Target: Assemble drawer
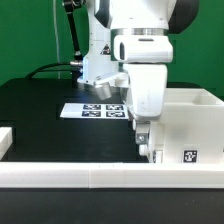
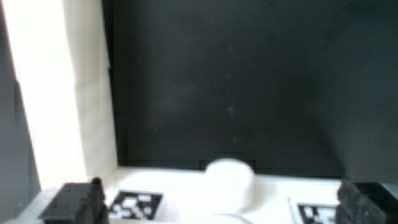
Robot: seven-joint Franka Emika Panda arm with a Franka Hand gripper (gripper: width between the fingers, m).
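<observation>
A white open drawer box (image 1: 190, 115) with a marker tag on its near face stands at the exterior view's right. My gripper (image 1: 144, 143) points down at that box's left wall, low over the black table. In the wrist view a white drawer part (image 2: 178, 195) with marker tags and a round white knob (image 2: 231, 178) lies between my two dark fingertips (image 2: 71, 205). The gripper (image 2: 217, 206) is open, with its fingers wide apart on either side of the part. Whether the fingers touch the part I cannot tell.
The marker board (image 1: 98, 110) lies on the black table behind the gripper. A long white rail (image 1: 100, 180) runs along the table's near edge. A white piece (image 1: 5, 140) sits at the exterior view's far left. A white strip (image 2: 54, 90) borders the black table in the wrist view.
</observation>
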